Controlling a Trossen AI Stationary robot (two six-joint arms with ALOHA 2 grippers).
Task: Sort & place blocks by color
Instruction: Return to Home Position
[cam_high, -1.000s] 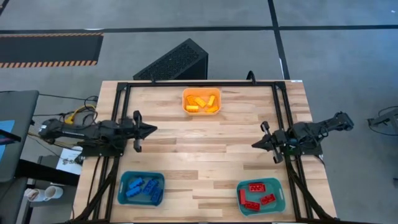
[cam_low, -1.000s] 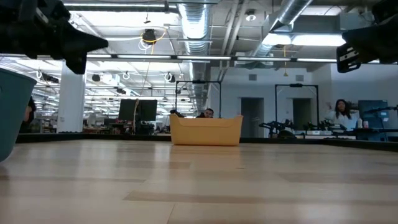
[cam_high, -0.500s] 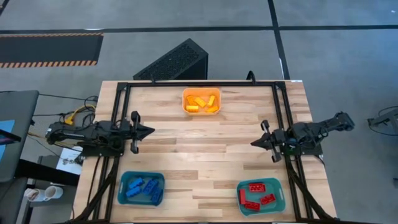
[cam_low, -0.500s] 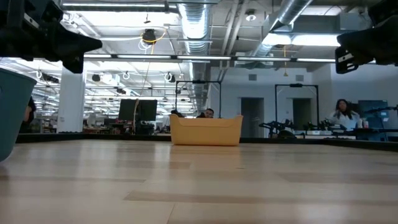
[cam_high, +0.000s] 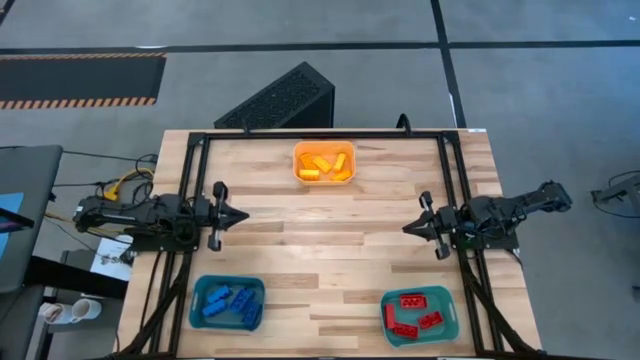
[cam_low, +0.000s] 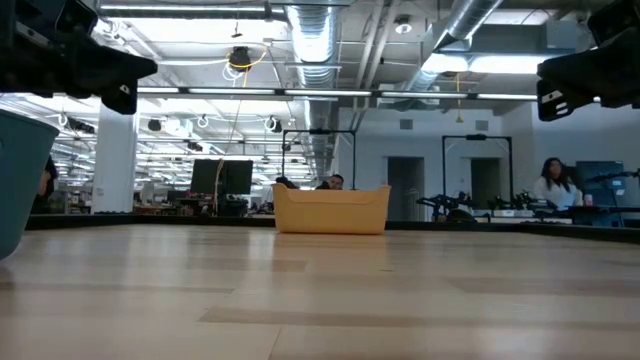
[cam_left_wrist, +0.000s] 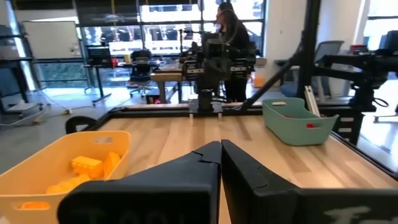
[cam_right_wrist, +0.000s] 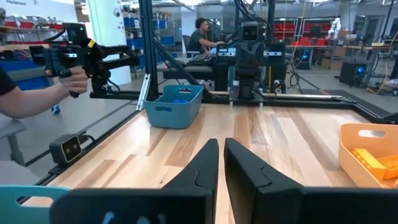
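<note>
Judged complete: blocks (cam_high: 324, 167) all binned by colour, none loose on table (cam_high: 330, 250). At left and right edges, left gripper (cam_high: 245, 213) closed and right gripper (cam_high: 406, 229) slightly open, both empty.

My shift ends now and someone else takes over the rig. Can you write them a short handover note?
Grippers: the left gripper is shut and empty over the left part of the table. The right gripper is slightly open and empty over its right part.
Things: yellow-orange blocks in the orange bin, blue blocks in the left teal bin, red blocks in the right teal bin.
Done: no block lies loose; the sorting looks complete.
Left: probably only parking the arms.
</note>
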